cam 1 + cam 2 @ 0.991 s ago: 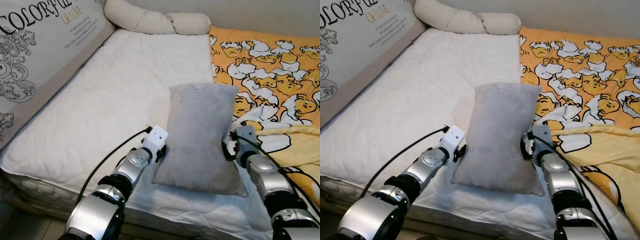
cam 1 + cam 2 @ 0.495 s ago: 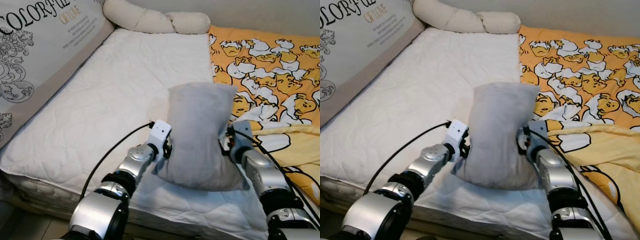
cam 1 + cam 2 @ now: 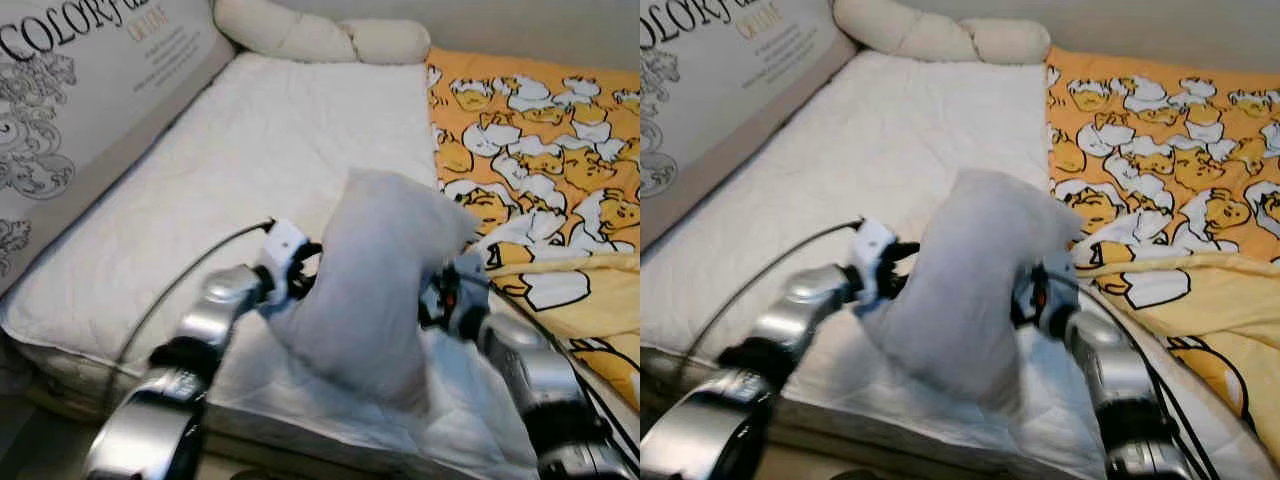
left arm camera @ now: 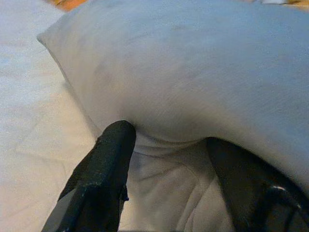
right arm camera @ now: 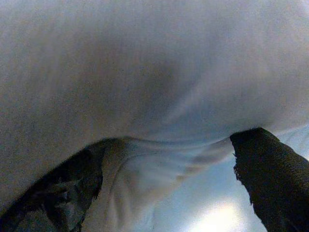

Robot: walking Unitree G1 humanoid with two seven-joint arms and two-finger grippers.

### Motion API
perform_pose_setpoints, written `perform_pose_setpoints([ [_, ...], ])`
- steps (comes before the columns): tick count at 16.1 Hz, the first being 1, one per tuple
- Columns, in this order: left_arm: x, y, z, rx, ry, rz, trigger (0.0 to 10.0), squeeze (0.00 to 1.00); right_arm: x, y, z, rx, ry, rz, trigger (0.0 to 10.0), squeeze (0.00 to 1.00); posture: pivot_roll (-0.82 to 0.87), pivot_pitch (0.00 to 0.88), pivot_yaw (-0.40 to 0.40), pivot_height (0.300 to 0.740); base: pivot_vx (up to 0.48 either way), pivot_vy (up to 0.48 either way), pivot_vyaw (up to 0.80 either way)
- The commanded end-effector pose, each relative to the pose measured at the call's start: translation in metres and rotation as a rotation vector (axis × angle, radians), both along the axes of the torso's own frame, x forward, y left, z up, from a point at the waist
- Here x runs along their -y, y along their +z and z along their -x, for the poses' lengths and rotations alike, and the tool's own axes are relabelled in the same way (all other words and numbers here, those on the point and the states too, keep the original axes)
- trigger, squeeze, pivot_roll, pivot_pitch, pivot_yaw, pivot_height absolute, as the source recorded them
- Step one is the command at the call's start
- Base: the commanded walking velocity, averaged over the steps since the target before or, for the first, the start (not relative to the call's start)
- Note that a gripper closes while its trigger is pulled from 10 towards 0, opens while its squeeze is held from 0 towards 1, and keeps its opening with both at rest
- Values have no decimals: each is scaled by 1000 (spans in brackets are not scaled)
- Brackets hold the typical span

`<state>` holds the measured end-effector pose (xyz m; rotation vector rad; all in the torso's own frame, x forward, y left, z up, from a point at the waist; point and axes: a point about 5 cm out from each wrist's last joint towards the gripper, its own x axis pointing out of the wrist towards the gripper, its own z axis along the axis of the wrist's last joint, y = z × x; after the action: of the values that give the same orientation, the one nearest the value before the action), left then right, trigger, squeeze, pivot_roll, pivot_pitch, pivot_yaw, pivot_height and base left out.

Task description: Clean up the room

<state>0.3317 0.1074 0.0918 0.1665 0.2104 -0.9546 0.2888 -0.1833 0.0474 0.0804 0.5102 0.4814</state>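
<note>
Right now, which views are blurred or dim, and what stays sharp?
Left eye view: motion blur smears the grey pillow, the left claw and the right claw, while the white mattress stays fairly sharp. Left wrist view: soft, both fingers readable. Right wrist view: dim and out of focus, pillow fabric up close.
</note>
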Motion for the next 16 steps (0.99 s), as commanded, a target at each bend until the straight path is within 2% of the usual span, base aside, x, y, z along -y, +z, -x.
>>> perform_pose_setpoints([
  [1,10,12,6,12,-113,28,10000,0,-11,12,-2,38,81,-47,10000,0,24,0,37,740,0,0,0],
  [3,5,8,19,-25,-171,19,10000,0,0,7,2,10,70,-16,10000,0,26,0,38,740,0,0,0],
  [4,4,6,21,-37,-175,16,10000,0,2,6,3,6,63,-7,10000,0,26,0,38,740,0,0,0],
  [5,2,-3,23,-58,-156,-8,10000,0,12,1,2,-15,13,38,10000,0,25,0,41,740,0,0,0],
  [6,-3,-8,24,-65,-125,-38,10000,0,21,-1,2,-38,-33,51,10000,435,24,0,44,740,0,0,0],
  [7,-12,-13,21,-102,-74,-49,10000,0,31,0,1,-48,-81,34,10000,1000,21,0,48,740,0,0,0],
  [8,-26,-14,18,-138,-13,-66,10000,1000,40,1,2,-57,-111,20,10000,1000,19,0,50,740,0,0,0],
  [10,-58,-6,10,-133,78,-107,10000,1000,60,1,5,-60,-157,20,10000,1000,25,0,55,740,0,0,0],
  [11,-74,-2,7,-135,116,-106,10000,1000,69,2,6,-55,-188,-18,10000,1000,27,0,56,740,0,0,0],
  [13,-93,4,2,-131,181,-85,10000,1000,79,4,5,-40,-230,-43,10000,1000,31,0,56,740,0,0,0],
  [14,-97,7,-1,-143,211,-32,10000,1000,81,5,5,-30,-238,-68,10000,1000,31,0,56,740,0,0,0],
  [15,-100,14,-8,-161,273,93,10000,1000,80,7,4,-8,-241,-128,10000,1000,32,0,56,740,0,0,0],
  [16,-99,17,-12,-176,309,182,10000,1000,78,9,3,6,-237,-191,10000,1000,34,0,53,740,0,0,0],
])
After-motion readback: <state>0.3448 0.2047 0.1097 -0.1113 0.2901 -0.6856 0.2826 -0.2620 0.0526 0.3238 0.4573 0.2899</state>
